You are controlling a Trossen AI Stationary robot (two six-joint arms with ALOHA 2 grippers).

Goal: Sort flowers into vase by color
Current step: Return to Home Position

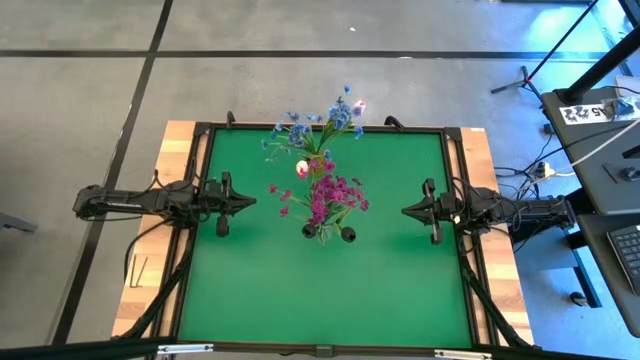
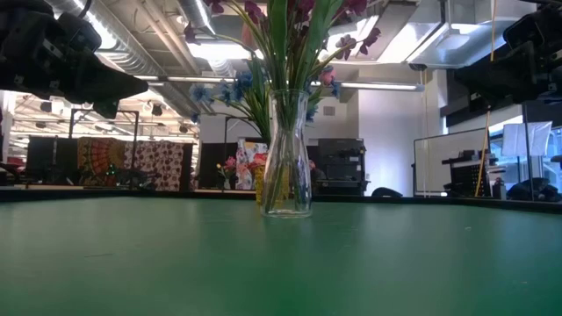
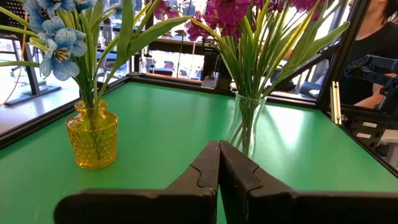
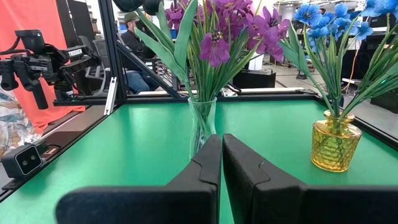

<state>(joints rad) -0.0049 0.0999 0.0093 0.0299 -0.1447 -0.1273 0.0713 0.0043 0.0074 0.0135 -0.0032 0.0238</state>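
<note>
At side edges — left pincer [image 1: 252, 201], right pincer [image 1: 404, 211], closed; clear vase [image 2: 286, 167] between.

both arms were dark, jointed tubes: the left arm [image 1: 150, 200] at nine o'clock, the right arm [image 1: 510, 210] at three (black cables looped beside each). matte black, wedge-shaped fingers [image 3: 204, 169] tapered to blunt tips.

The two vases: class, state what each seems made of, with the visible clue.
The clear vase looks like smooth colourless glass: stems show through it. The yellow vase looks like translucent tinted glass with a bumpy moulded surface; plastic cannot be ruled out.
</note>
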